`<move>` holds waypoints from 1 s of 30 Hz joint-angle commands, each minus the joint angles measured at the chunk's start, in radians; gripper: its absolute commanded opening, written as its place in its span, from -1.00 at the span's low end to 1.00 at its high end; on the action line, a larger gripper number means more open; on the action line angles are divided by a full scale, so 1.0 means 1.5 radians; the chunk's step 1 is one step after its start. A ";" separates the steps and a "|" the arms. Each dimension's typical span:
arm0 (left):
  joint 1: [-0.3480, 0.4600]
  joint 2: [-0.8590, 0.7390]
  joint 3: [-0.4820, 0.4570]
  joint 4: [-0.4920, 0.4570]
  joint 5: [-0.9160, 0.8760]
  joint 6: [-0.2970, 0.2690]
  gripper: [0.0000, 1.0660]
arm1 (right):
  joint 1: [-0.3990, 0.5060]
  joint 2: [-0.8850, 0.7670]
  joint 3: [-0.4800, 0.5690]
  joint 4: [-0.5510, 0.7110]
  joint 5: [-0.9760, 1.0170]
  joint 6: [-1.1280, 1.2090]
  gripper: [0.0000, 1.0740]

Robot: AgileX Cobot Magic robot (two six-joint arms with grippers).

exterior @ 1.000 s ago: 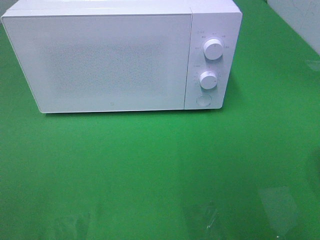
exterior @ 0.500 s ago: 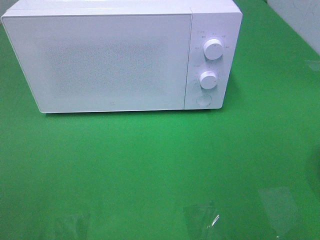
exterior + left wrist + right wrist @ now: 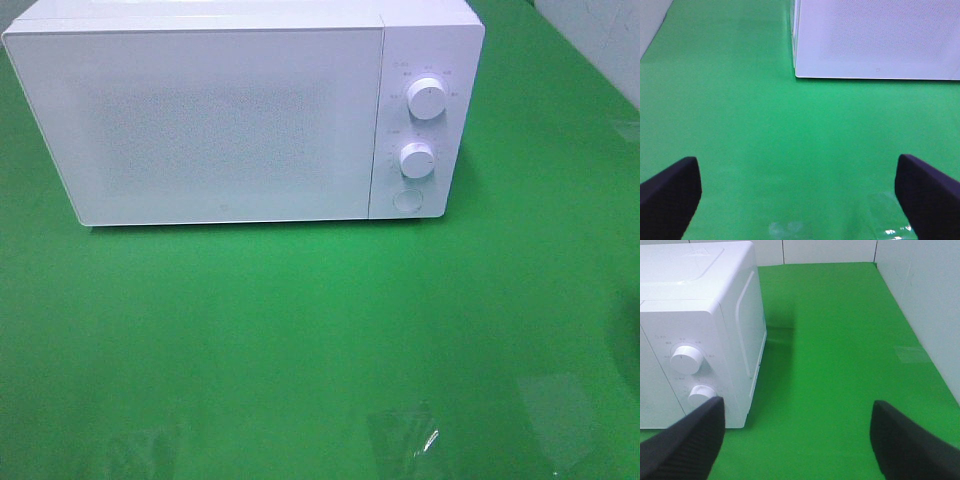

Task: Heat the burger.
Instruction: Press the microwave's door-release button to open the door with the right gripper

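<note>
The burger is out of view in every frame. A white microwave (image 3: 240, 110) stands at the back of the green table with its door shut. It has two round knobs (image 3: 427, 100) and a round button (image 3: 406, 200) on its right panel. My left gripper (image 3: 797, 190) is open and empty above the green surface, in front of the microwave's lower left corner (image 3: 800, 74). My right gripper (image 3: 797, 435) is open and empty, to the right of the microwave's knob panel (image 3: 687, 360). Neither gripper shows in the exterior high view.
Green cloth (image 3: 300, 340) covers the table in front of and to the right of the microwave. A white wall (image 3: 925, 300) borders the table on the right. Clear tape patches (image 3: 405, 435) lie near the front edge.
</note>
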 commanded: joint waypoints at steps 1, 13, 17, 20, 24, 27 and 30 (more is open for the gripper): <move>-0.002 -0.007 0.001 -0.003 -0.009 0.003 0.88 | -0.002 0.024 -0.001 -0.001 -0.044 -0.005 0.41; -0.002 -0.007 0.001 -0.003 -0.009 0.003 0.88 | -0.002 0.203 -0.001 -0.001 -0.270 -0.005 0.41; -0.002 -0.007 0.001 -0.003 -0.009 0.003 0.88 | -0.001 0.257 -0.001 -0.001 -0.326 -0.013 0.41; -0.002 -0.007 0.001 -0.003 -0.009 0.003 0.88 | -0.001 0.292 0.000 0.006 -0.355 -0.031 0.41; -0.002 -0.007 0.001 -0.003 -0.009 0.003 0.88 | 0.015 0.335 0.000 0.023 -0.379 -0.062 0.41; -0.002 -0.007 0.001 -0.003 -0.009 0.003 0.88 | 0.059 0.364 0.000 0.079 -0.405 -0.129 0.41; -0.002 -0.007 0.001 -0.003 -0.009 0.003 0.88 | 0.081 0.379 0.001 0.113 -0.422 -0.161 0.41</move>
